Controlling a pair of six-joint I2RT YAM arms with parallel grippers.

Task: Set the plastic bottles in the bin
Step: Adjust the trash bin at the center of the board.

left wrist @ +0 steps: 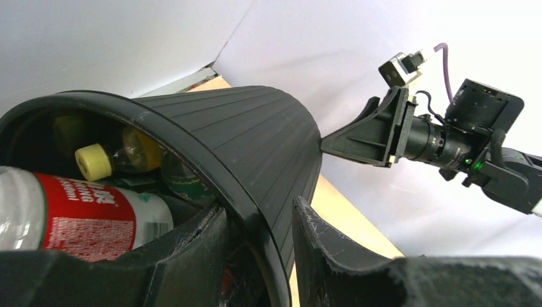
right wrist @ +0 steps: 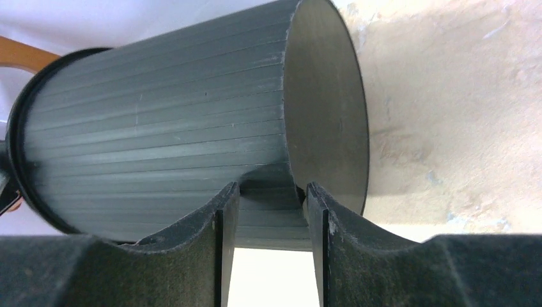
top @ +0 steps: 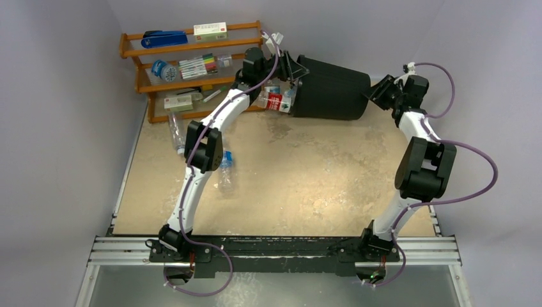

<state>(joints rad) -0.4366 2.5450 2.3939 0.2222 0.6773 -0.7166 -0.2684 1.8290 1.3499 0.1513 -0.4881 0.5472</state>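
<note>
Two arms are rising from the near edge of the table [top: 319,185], the left arm [top: 204,150] and the right arm [top: 425,169], both reaching to the far side. Two loose bottles are lying on their sides by the left arm's elbow: the nearer bottle [top: 225,171], showing some blue, just right of it, and the farther bottle [top: 176,134], clear, just left of it; both are lying well apart from either gripper. Beyond them one black bin [top: 332,89] is lying on its side, mouth facing left and base facing right. The left gripper [left wrist: 255,220] is clamping the bin's rim, one finger inside the mouth and the other outside on the ribbed wall. At least three bottles are lying in the mouth just beside that gripper: a red-labelled bottle [left wrist: 77,220] poking out past the rim, a yellow-capped bottle [left wrist: 118,157] deeper in, and a third bottle [left wrist: 185,182] showing only a patterned label. The right gripper [right wrist: 271,190] is sitting at the bin's other end, its jaws standing apart with the edge of the base showing between the fingertips; whether they are touching it I cannot tell. Farthest back, one wooden rack [top: 192,48] is standing left of the bin, carrying one blue stapler [top: 164,38] and a row of pens [top: 198,65]
</note>
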